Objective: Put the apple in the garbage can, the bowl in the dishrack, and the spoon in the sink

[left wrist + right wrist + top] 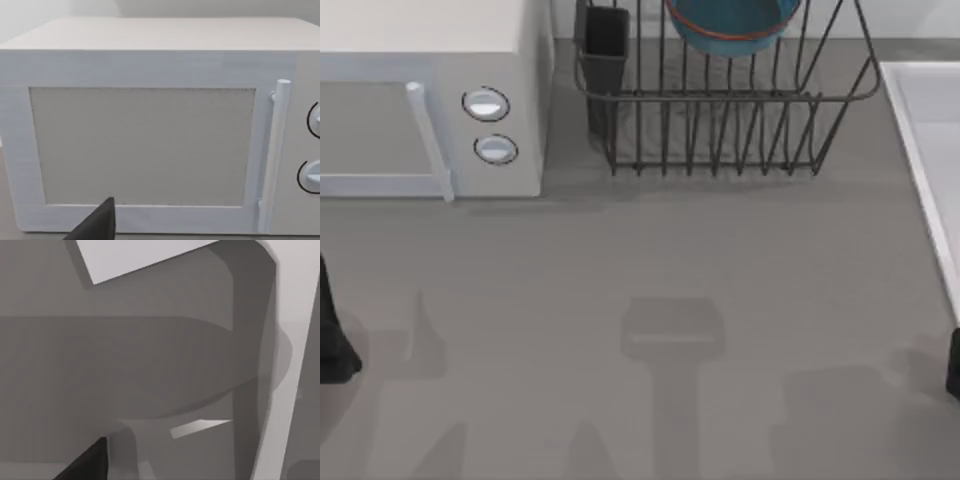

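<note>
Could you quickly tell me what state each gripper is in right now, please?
Left gripper: at the table's left edge; state cannot be told.
Right gripper: at the table's right edge; state cannot be told.

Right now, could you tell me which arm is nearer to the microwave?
Left. The left arm sits at the table's left edge, just in front of the microwave, its wrist camera facing the door. The right arm is parked at the far right edge, beside the sink.

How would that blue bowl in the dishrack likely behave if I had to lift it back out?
The bowl looks glazed and glossy, so it is probably slippery between fingers. It looks rigid and could chip against the dishrack wires. It sits among upright bars, so it would likely snag unless lifted straight up.
</note>
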Controlling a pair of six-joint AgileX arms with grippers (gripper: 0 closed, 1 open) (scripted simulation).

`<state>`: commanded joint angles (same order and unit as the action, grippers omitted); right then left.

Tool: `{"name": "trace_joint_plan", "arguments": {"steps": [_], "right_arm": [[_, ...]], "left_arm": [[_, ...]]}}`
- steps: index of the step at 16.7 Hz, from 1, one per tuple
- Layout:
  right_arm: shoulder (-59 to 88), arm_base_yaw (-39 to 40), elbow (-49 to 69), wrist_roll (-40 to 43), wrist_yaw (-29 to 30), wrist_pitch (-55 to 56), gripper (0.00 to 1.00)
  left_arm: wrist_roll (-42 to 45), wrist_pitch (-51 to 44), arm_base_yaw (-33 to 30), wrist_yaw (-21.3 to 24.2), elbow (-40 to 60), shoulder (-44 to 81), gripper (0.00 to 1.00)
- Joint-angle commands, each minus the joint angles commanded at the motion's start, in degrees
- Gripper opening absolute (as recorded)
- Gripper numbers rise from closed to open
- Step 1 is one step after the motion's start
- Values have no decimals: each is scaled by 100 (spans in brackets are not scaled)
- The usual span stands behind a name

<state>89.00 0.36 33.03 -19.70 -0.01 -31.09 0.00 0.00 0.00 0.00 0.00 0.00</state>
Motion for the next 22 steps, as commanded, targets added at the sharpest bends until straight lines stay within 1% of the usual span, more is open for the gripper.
{"name": "trace_joint_plan", "arguments": {"steps": [12, 13, 20, 21, 22], "right_arm": [[0, 0, 0, 0, 0, 0, 2], [0, 0, 0, 0, 0, 0, 0], [0, 0, 0, 0, 0, 0, 0], [-380, 14, 208, -24, 153, -463, 0], [-385, 14, 224, -24, 153, -479, 0]], "left_arm": [[0, 0, 0, 0, 0, 0, 100], [0, 0, 0, 0, 0, 0, 100], [0, 0, 0, 0, 0, 0, 100], [0, 0, 0, 0, 0, 0, 100], [0, 0, 0, 0, 0, 0, 100]]}}
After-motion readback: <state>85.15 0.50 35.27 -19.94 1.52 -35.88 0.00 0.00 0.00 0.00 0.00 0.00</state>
